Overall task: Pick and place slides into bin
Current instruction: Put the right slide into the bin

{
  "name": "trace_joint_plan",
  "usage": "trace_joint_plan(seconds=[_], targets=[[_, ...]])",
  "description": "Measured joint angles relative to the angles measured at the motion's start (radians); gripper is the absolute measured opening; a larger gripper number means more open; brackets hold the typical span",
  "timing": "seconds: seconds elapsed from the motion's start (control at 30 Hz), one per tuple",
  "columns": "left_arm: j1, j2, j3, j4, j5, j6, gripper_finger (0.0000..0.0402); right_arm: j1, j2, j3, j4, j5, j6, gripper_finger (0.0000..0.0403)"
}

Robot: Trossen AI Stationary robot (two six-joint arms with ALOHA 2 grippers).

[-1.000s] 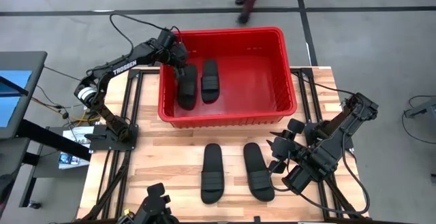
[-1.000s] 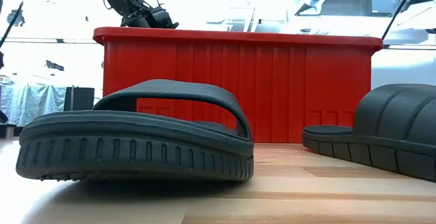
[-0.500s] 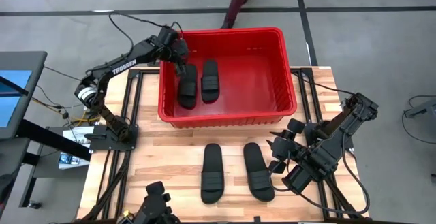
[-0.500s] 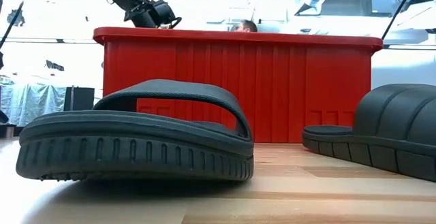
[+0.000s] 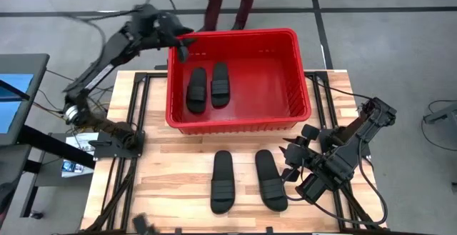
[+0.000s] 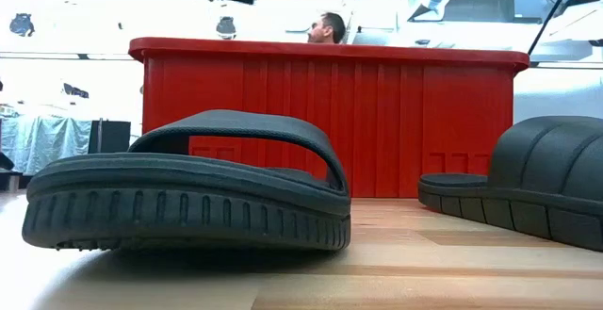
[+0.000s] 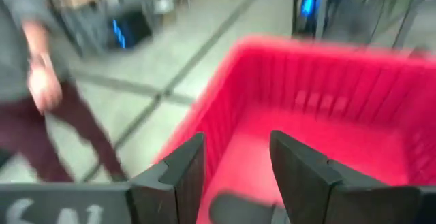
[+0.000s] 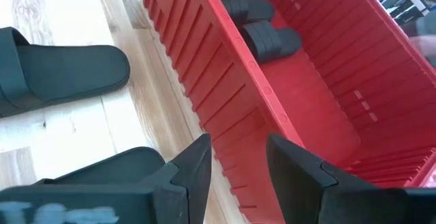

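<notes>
While two ribbed black slides (image 5: 208,86) lie inside, the glossy red bin (image 5: 300,85) stands rectangular

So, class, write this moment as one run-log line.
slides in bin: two | slides on table: two | left pincer: open, over bin corner | right pincer: open, beside table slides

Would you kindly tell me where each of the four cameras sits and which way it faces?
High: overhead, facing straight down on bin, both arms, left claw, right claw.
Low: tabletop height, facing level across two slides toward the bin.
Left wrist: above the bin's corner, past open fingers; a person beyond.
Right wrist: beside the bin, past open fingers.
Shared: every view shows the bin.
</notes>
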Motion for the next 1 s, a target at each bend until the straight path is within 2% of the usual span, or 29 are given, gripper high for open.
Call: trace_joint_plan(seconds=[0.2, 0.47, 0.57, 0.83, 1.0], targets=[[-0.16, -0.198, -0.058, 0.096, -0.028, -0.034, 0.0156, 0.0, 0.0, 0.0, 0.005, 0.038, 0.001, 0.0134], [-0.365, -0.42, -0.288, 0.215, -0.196, -0.067, 0.0156, 0.0, 0.0, 0.0, 0.051, 0.098, 0.002, 0.0134], [-0.405, -0.473, -0.384, 0.263, -0.221, -0.08, 0.0156, 0.0, 0.0, 0.0, 0.065, 0.109, 0.017, 0.0134], [-0.458, -0.55, -0.626, 0.342, -0.222, -0.153, 0.0156, 0.0, 0.0, 0.0, 0.113, 0.126, 0.11, 0.0134], [-0.49, -0.604, -0.775, 0.423, -0.22, -0.212, 0.0156, 0.001, 0.002, 0.0, 0.181, 0.129, 0.114, 0.0134]])
